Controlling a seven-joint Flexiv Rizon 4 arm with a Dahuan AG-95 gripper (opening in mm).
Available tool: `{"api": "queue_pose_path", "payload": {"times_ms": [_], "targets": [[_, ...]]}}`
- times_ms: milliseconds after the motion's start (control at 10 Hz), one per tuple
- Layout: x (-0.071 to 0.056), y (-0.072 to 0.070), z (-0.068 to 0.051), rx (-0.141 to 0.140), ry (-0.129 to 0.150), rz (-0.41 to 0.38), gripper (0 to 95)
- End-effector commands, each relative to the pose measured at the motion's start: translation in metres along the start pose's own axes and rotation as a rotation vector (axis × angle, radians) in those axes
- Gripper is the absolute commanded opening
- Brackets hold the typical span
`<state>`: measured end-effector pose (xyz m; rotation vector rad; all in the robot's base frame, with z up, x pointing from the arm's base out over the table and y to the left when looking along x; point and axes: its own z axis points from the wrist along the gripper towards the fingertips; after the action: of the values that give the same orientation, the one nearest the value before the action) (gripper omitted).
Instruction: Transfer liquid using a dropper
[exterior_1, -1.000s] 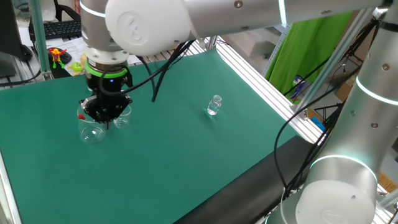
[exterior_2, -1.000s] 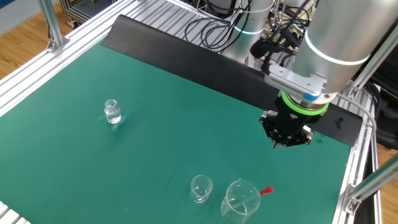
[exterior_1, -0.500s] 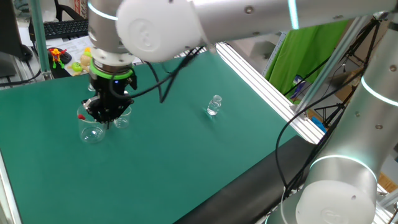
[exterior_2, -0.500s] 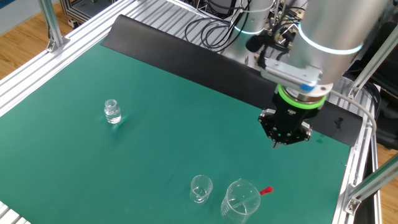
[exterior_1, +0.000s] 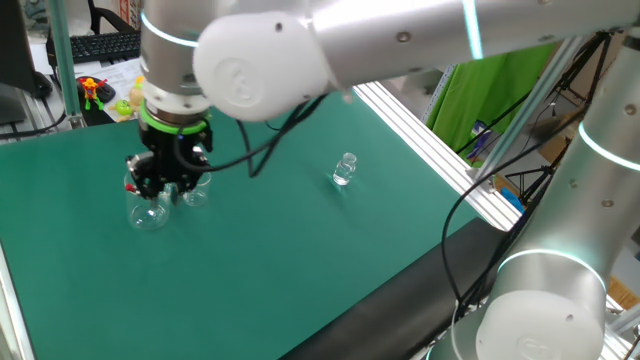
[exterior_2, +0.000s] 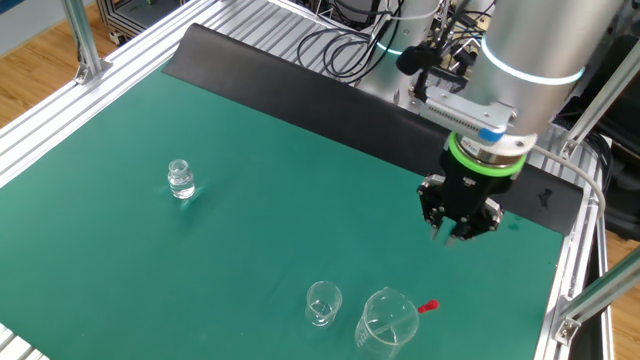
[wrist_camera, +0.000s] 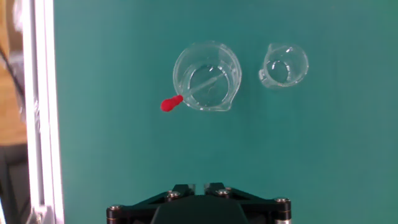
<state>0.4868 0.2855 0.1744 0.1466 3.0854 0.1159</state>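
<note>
The dropper (wrist_camera: 189, 93) leans in the larger beaker (wrist_camera: 206, 76), red bulb over the rim for easy grasping. A smaller beaker (wrist_camera: 285, 65) stands just beside. The gripper (exterior_2: 459, 228) hovers above the surface (exterior_2: 250, 200); its fingers are slightly spread.

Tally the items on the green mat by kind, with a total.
Beakers: 2, large beaker and small beaker
Dropper: 1, dropper leaning in the large beaker, red bulb over the rim
Bottle: 1, bottle standing apart
Total: 4
</note>
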Motion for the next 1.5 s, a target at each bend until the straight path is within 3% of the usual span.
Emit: {"api": "queue_pose_path", "payload": {"times_ms": [100,600,700,1500], "targets": [[-0.012,0.004,0.002,-0.001,-0.003,0.006,57.0],[-0.039,0.013,0.008,-0.009,0.005,0.027,57.0],[-0.042,0.014,0.008,-0.010,0.006,0.030,38.0],[-0.057,0.025,0.017,-0.013,-0.002,0.056,38.0]]}}
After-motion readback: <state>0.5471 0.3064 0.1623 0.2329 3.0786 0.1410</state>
